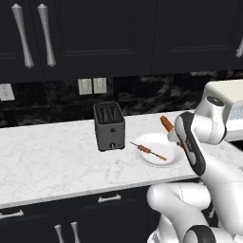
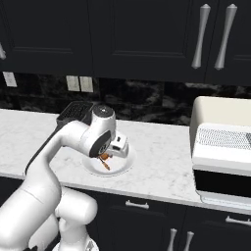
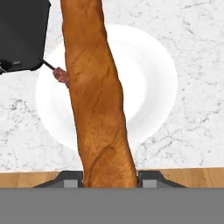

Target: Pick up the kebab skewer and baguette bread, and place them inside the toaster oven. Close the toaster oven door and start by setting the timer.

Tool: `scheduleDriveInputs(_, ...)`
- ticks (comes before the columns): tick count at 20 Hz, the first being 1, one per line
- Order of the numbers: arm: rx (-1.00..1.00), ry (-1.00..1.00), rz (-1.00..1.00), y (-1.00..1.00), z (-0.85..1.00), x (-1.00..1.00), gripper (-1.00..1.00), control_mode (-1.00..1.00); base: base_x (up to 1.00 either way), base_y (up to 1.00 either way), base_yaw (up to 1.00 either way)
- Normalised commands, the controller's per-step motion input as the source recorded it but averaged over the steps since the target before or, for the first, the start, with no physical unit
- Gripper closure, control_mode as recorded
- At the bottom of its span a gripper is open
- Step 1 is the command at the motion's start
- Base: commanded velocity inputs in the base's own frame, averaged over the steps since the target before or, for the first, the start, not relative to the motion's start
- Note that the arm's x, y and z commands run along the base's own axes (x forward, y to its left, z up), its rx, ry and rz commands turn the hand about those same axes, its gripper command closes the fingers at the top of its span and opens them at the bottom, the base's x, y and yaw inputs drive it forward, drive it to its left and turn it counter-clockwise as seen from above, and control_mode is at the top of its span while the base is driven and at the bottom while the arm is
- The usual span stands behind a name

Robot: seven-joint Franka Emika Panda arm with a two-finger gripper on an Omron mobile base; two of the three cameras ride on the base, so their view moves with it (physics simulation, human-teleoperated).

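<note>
The dark toaster (image 1: 109, 126) stands just beside the white plate (image 1: 172, 159), crowding its left edge. Between plate and toaster oven (image 2: 223, 154) the marble counter (image 2: 162, 162) looks bare, though the arm hides part.

A white marble counter (image 1: 52, 161) veined in grey runs across the kitchen, its front edge over dark lower cabinets (image 1: 95, 213) with silver bar pulls. Above it hang dark upper cabinets (image 1: 95, 33) with long silver handles (image 1: 23, 35). The backsplash (image 2: 147, 100) between them is black stone with pale veining, carrying cream outlet plates (image 1: 92, 86) near the middle and another (image 1: 6, 92) toward the left end.
</note>
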Motion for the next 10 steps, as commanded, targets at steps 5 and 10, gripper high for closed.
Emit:
scheduleDriveInputs(5,0.00,0.06,-0.09,0.19,0.38,-0.35,1.00,-1.00,0.00,0.00,0.00)
scheduleDriveInputs(10,-0.03,0.01,-0.01,0.42,0.06,-0.43,1.00,-1.00,0.00,0.00,0.00)
